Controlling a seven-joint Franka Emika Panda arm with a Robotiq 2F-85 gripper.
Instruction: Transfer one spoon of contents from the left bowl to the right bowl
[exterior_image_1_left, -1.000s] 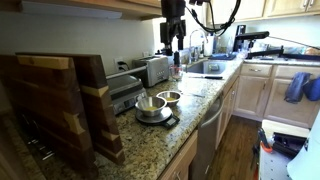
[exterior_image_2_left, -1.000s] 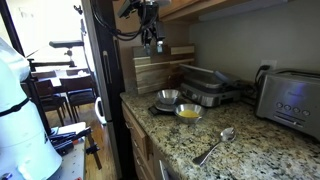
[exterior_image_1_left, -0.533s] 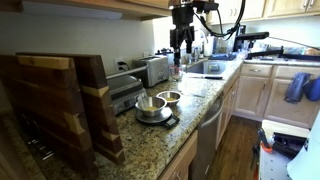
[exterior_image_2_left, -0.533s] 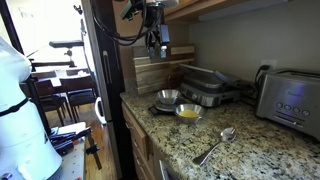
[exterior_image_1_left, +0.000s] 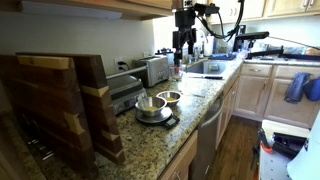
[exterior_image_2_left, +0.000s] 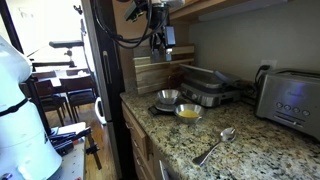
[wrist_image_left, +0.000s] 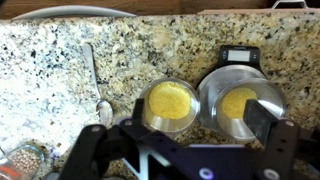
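While I hang high above the granite counter (wrist_image_left: 40, 60), my gripper (wrist_image_left: 185, 140) is spread wide, its two dark fingers (wrist_image_left: 90, 145) far apart at the bottom of the wrist view with nothing between them. The spoon (wrist_image_left: 95, 80) lies flat on the stone, untouched, off to one side of both bowls and apart from them; in an exterior view it rests alone on the counter (exterior_image_2_left: 215, 145). The larger bowl (wrist_image_left: 240, 100) sits on a black scale (wrist_image_left: 238, 55) and holds a patch of yellow stuff (wrist_image_left: 238, 106). Just beside it, nearly touching, stands the smaller bowl (wrist_image_left: 168, 105), directly on the granite, and it too shows yellow inside. In both exterior views my arm hovers well above the pair of bowls.
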